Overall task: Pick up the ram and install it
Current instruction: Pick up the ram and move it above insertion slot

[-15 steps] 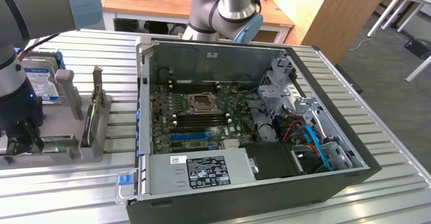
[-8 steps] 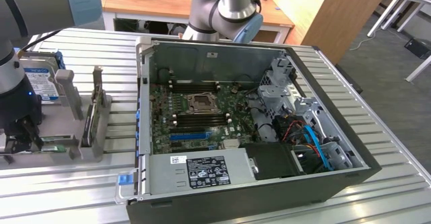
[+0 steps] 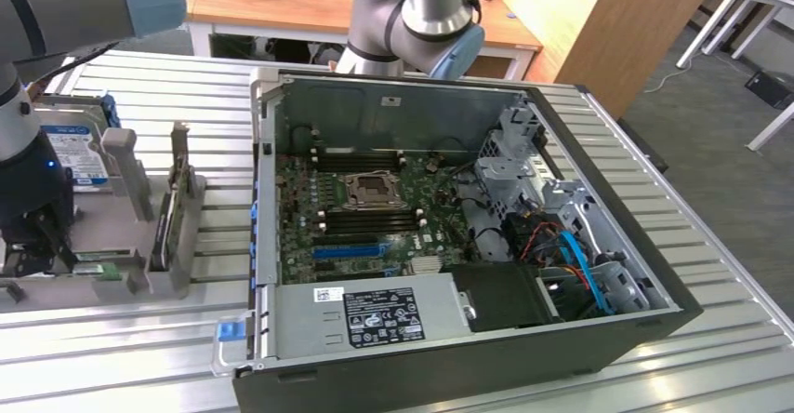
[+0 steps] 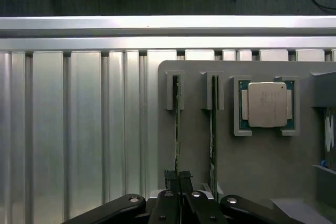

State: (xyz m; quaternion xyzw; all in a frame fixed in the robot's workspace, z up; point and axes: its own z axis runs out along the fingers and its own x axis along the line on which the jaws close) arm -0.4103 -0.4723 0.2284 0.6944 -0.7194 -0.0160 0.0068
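Note:
In the wrist view the ram (image 4: 177, 124) stands on edge in a slot of the grey holder plate (image 4: 252, 166), seen as a thin green line. My gripper (image 4: 178, 176) is shut on the middle of that stick, its black fingers (image 4: 169, 182) pressed against both faces. A second green stick (image 4: 214, 124) stands edge-on in the neighbouring slot. In the exterior view my gripper (image 3: 35, 241) hangs low over the holder at the exterior view's left, well away from the open computer case (image 3: 410, 106) and its black memory slots (image 3: 366, 218).
A processor chip (image 4: 266, 104) lies in a recess of the holder beside the sticks. A hard drive with a blue label (image 3: 69, 148) stands upright behind my arm. Grey posts (image 3: 174, 208) rise from the holder. The ribbed metal table (image 3: 125, 357) runs around the case.

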